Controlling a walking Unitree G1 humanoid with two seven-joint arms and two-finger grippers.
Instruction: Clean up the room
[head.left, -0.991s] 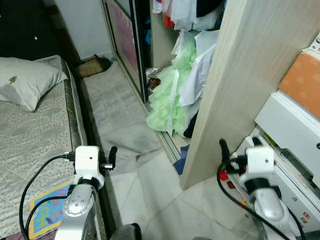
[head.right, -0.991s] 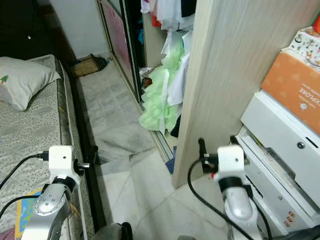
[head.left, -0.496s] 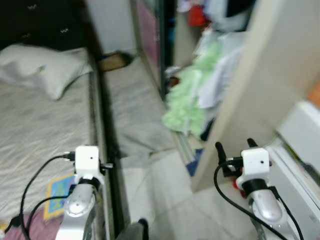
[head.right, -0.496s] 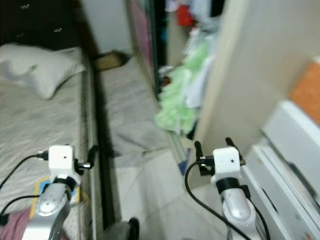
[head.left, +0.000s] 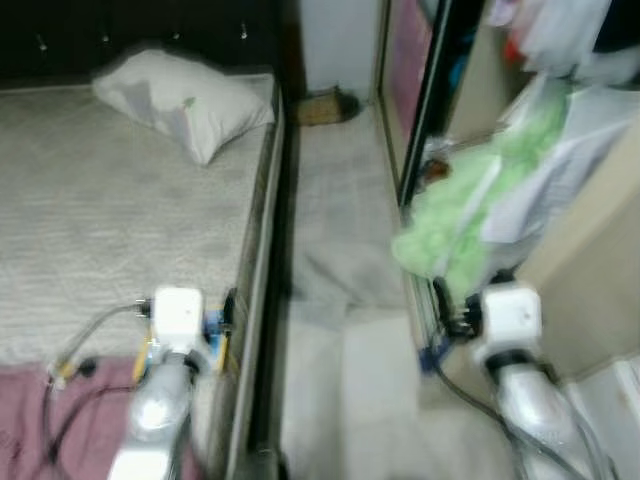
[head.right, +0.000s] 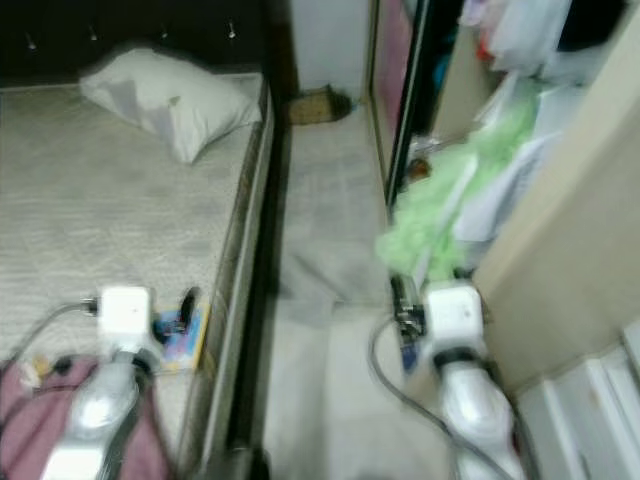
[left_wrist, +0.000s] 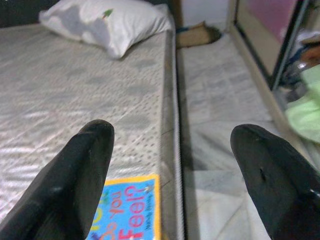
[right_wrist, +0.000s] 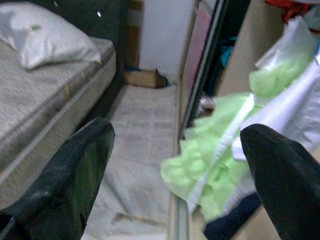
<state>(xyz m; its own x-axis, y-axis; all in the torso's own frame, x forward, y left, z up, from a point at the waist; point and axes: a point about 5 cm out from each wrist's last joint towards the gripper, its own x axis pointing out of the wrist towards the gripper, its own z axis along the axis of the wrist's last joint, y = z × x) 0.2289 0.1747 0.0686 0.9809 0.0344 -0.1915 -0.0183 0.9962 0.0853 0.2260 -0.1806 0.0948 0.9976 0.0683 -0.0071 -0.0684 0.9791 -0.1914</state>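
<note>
Both arms reach forward at waist height, fingers spread wide and holding nothing. The left gripper (left_wrist: 170, 165) hovers over the mattress (head.left: 120, 220) edge, a colourful book (left_wrist: 127, 207) just below it (partly hidden by one finger). The right gripper (right_wrist: 175, 165) points down the floor aisle, with green clothing (right_wrist: 215, 155) spilling from the wardrobe (head.left: 590, 250) just ahead.

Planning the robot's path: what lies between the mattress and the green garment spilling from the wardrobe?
A strip of pale tiled floor, seen from the head cameras, separates the mattress from the green garment.
</note>
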